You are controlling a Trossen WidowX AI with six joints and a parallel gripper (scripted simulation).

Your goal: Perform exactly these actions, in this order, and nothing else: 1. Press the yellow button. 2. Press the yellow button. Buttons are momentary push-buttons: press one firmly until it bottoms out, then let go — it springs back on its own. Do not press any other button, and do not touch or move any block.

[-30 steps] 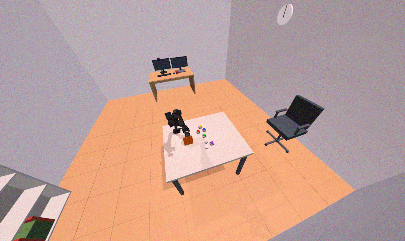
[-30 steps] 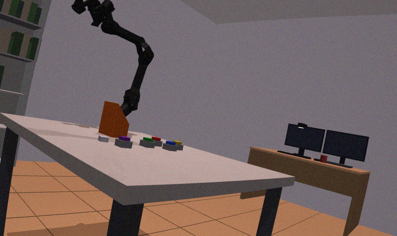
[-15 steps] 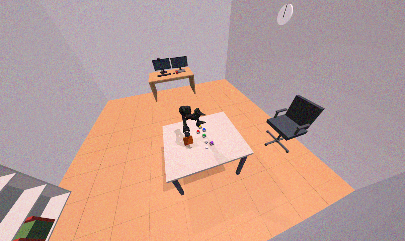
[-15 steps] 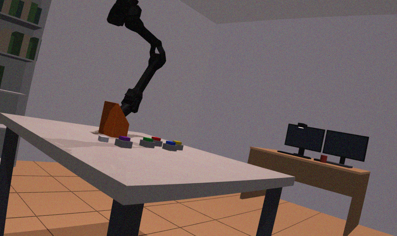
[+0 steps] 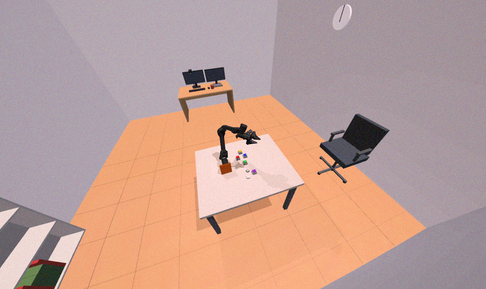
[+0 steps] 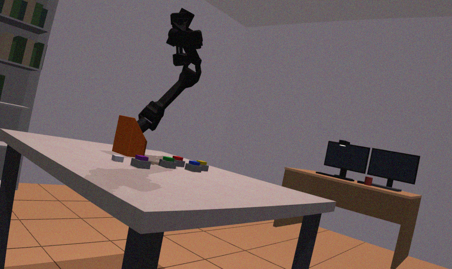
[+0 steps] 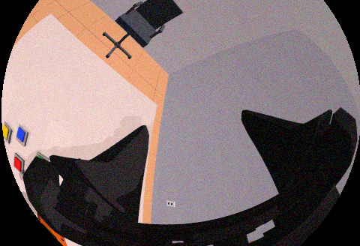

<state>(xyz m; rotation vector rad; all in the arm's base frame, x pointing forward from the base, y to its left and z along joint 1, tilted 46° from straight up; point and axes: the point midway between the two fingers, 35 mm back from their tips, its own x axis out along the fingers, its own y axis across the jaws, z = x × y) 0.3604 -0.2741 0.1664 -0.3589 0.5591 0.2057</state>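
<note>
Closest to the exterior camera, the white table (image 6: 194, 197) carries a row of small things: a white block (image 6: 117, 158), then a purple button (image 6: 141, 157), a green button (image 6: 168, 158), a red button (image 6: 177, 157), a blue button (image 6: 194, 163) and the yellow button (image 6: 201, 162), each cap sitting on a grey base. Seen from the top, the yellow button (image 5: 239, 151) is the one nearest the table's far edge, with the blue one just beside it and the red one near it on the arm's side. Behind the row stands the orange base block (image 6: 128, 137), from which the black arm (image 6: 174, 90) rises and bends over. High above the table, the gripper (image 5: 253, 137) hangs with its jaws spread wide and nothing between them; from the top it sits over the far part of the table, well above the buttons and apart from all of them. Through the wrist camera the two dark fingers frame wall and floor, while the yellow button (image 7: 6, 132) shows at the left rim beside the blue and red caps. Farther off stand an office chair (image 5: 352, 143) and a wooden desk (image 5: 205, 94) with two monitors (image 5: 203, 76)
</note>
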